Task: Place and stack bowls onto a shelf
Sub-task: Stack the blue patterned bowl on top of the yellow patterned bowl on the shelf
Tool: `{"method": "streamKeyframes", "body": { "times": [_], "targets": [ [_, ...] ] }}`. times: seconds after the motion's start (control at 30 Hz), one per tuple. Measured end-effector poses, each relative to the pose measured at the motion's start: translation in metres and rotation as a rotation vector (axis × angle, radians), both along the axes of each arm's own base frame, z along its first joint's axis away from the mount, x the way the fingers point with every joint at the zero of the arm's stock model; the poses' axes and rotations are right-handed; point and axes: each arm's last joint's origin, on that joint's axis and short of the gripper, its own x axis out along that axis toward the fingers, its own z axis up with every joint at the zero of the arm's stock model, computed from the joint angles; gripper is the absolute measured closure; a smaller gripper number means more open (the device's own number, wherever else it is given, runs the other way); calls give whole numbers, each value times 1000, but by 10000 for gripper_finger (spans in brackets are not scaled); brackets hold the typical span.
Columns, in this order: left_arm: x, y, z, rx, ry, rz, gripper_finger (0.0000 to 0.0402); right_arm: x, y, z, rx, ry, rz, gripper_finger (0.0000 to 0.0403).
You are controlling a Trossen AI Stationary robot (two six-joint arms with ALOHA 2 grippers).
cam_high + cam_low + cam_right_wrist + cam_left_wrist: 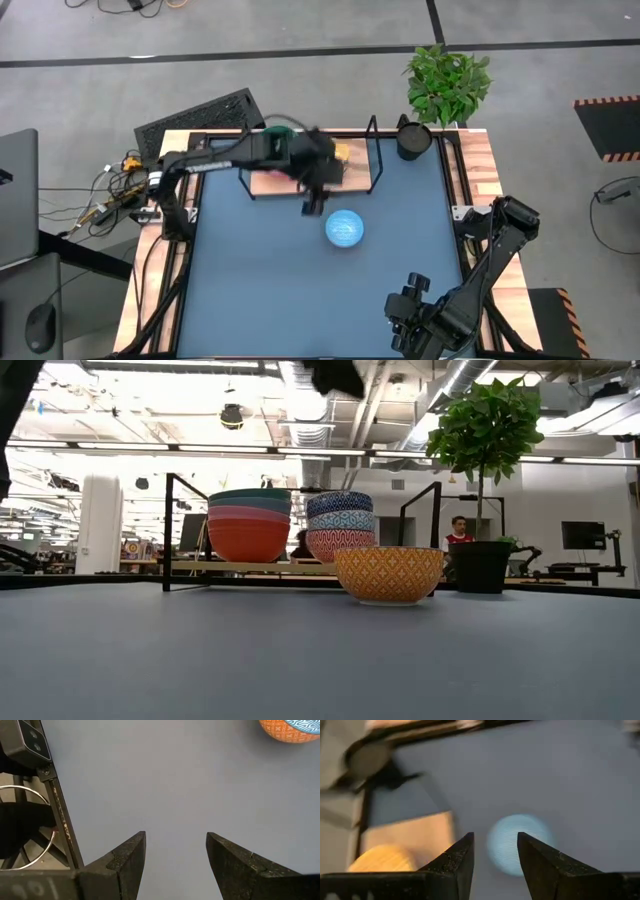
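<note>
The blue table (260,290) carries the shelf (255,567) along its far edge; on it stand two stacks of bowls, a red-and-teal stack (249,525) beside a patterned stack (340,524). An orange bowl (389,575), blue inside, sits near the table's middle. The left gripper (495,851) hovers empty and open over the shelf's front edge. The right gripper (176,851) waits open at the near right corner

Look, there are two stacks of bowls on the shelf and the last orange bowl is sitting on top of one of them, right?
Not quite. The two stacks are on the shelf, but the orange bowl is not on either one. The low view shows it standing alone on the blue table, in front of the shelf. From above it looks bright blue inside.
</note>
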Motion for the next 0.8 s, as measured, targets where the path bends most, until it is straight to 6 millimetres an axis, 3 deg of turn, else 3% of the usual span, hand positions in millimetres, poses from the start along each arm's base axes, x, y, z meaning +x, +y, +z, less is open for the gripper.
{"method": "streamKeyframes", "body": {
  "times": [0.23,0.43,0.57,0.8],
  "targets": [
    [7,-83,-2,54,-9,-192,266,0,0,0,-4,-2,4,168],
    [30,-132,-35,131,16,-231,266,0,0,0,-1,-3,0,168],
    [41,-144,-57,179,56,-227,266,-2,3,0,14,-12,-6,168],
    [58,-145,-99,161,163,-208,266,-8,9,0,47,-25,-35,168]
  ]
}}
